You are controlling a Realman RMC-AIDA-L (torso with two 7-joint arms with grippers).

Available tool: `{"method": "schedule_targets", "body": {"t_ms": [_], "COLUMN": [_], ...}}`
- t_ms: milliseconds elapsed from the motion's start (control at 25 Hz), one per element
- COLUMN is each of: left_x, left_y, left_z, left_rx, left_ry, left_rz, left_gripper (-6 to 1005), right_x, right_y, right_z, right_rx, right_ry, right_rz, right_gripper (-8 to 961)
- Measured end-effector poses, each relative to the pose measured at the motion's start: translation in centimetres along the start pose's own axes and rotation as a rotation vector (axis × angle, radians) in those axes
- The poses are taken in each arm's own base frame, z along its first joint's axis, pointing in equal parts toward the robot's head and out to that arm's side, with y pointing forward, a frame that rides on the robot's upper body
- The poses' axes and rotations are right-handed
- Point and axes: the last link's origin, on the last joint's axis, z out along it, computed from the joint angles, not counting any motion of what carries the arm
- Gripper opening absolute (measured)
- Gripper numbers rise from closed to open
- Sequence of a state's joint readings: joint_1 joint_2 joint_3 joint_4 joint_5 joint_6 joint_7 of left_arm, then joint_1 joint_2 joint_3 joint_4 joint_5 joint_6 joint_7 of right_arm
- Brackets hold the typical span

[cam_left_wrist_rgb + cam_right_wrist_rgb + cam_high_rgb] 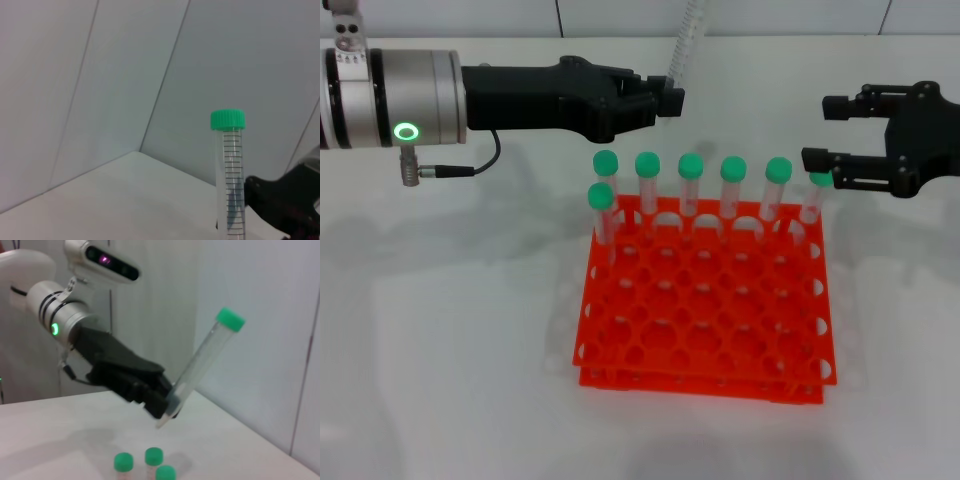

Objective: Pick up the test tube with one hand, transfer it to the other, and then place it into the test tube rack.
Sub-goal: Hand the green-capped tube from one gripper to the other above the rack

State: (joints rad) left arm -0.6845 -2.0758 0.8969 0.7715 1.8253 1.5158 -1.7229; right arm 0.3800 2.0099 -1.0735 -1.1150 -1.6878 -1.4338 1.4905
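My left gripper (668, 100), black on the silver arm with the green ring light, reaches in over the back of the table and is shut on the test tube (686, 45) near its conical tip. The clear tube slants up from the fingers, its top leaving the head view. The left wrist view shows the test tube (232, 180) with its green cap and printed marks. In the right wrist view the test tube (200, 365) tilts up out of the left gripper (167, 402). My right gripper (826, 132) hovers open to the right, apart from the tube, above the back right corner of the orange-red test tube rack (700, 375).
Several green-capped tubes (691, 185) stand upright along the rack's back rows, one (602, 215) a row nearer at the left. Their caps (154, 456) show low in the right wrist view. White table surface surrounds the rack, with a white wall behind.
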Motion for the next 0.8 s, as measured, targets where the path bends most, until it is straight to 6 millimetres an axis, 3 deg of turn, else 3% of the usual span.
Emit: {"method": "schedule_targets", "body": {"t_ms": [800], "left_x": [-1.5], "left_y": [1.0], "left_z": [-0.2], "left_rx": [-0.062], "left_ry": [-0.029], "left_rz": [0.148], "left_gripper": [189], "right_x": [-0.5], "right_y": [-1.1], "right_z": [-2.5], "right_rx": [0.087], "right_ry": [-0.053], "right_rz": [0.01], "right_gripper": [634]}}
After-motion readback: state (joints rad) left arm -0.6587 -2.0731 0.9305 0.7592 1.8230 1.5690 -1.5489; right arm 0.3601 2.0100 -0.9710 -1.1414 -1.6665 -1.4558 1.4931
